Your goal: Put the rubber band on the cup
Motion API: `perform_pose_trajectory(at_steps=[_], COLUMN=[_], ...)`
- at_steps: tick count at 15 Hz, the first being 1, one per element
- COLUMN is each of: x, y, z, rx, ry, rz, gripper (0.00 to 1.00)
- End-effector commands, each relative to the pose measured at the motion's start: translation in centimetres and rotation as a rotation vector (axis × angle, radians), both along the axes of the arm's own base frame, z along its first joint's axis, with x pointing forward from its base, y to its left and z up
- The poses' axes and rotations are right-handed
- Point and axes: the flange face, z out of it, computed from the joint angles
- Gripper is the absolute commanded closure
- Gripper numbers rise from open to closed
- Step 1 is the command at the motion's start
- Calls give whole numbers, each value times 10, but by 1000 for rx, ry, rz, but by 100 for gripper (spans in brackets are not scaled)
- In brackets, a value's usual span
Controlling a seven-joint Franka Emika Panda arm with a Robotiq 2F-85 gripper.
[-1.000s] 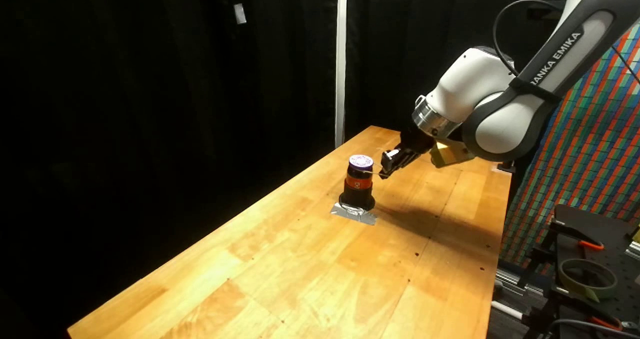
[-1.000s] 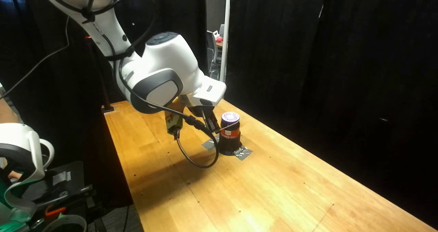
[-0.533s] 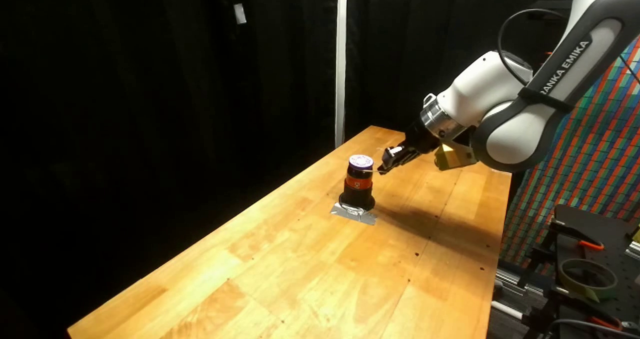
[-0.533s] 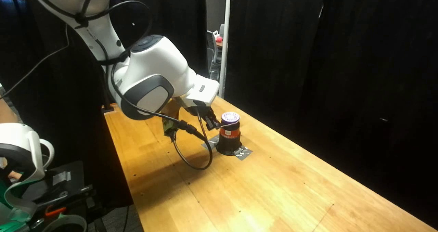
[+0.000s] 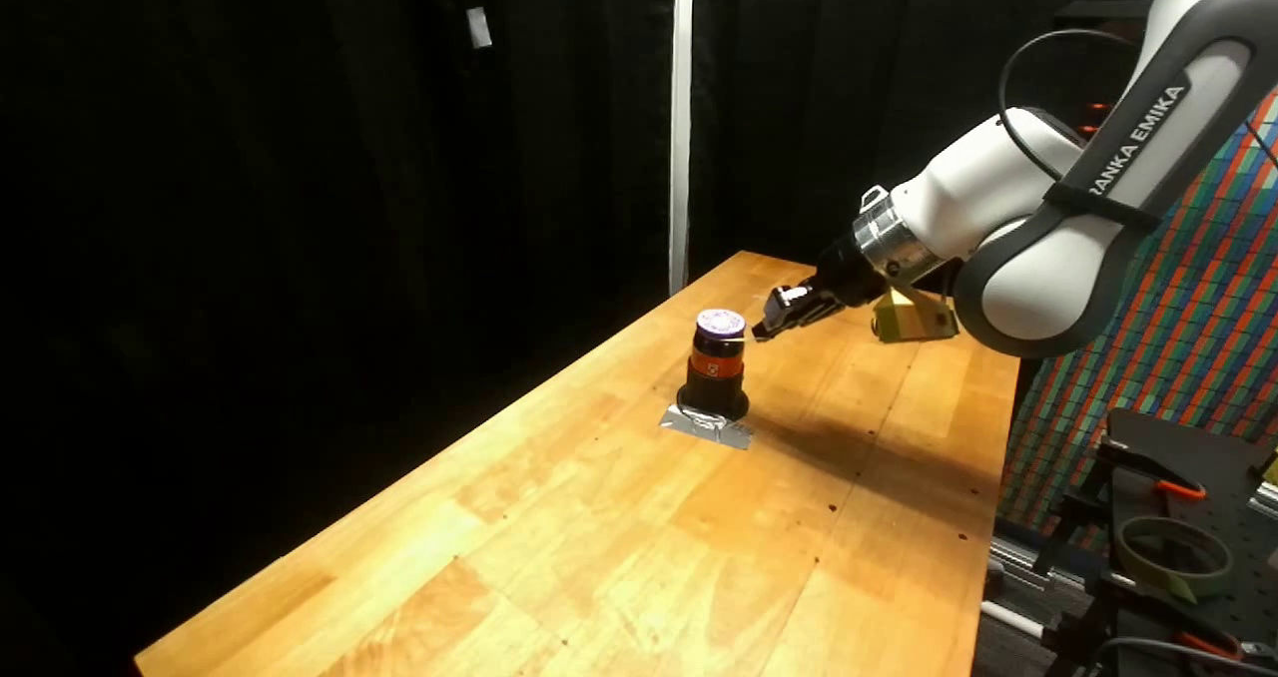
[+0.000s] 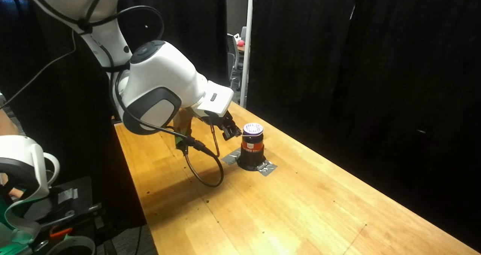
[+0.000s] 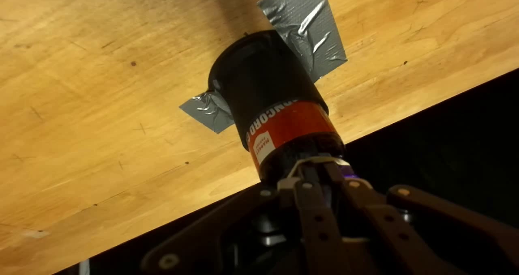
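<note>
The cup (image 5: 714,365) is a short dark cylinder with an orange-red middle and a purple-and-white top. It stands upright in a dark base on the table in both exterior views (image 6: 251,147) and points down-frame in the wrist view (image 7: 292,121). The pale rubber band (image 6: 253,135) lies across the cup just below its top; it also shows in the wrist view (image 7: 320,160). My gripper (image 6: 239,134) is beside the cup at the band's height. In the wrist view its fingertips (image 7: 322,173) are close together, with the band at them. The band's far side is hidden.
Grey tape (image 6: 266,168) fixes the base to the wooden table (image 5: 599,517). A black cable (image 6: 203,183) hangs in a loop below the wrist. A side cart with a tape roll (image 5: 1173,557) stands beyond the table edge.
The arm has drawn back from the cup and tilted. The fingertips have risen slightly. The band's visible span has gone from slanted to nearly level at the cup's neck. The cup has not moved.
</note>
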Motion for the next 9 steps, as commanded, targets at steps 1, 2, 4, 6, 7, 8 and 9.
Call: perform_pose_trajectory(at_steps=[1, 2, 4, 6, 7, 8, 9], x=[-15, -18, -25, -33, -38, -43, -48], y=[-3, -3, -4, -4, -4, -4, -4], z=[4, 3, 0, -3, -4, -5, -7], rx=[-5, -7, -9, -9, -9, -8, -7], ry=[-40, -40, -41, -50, -54, -61, -69], rz=[-4, -1, 0, 1, 4, 5, 6], gripper=[88, 88, 88, 88, 88, 88, 88])
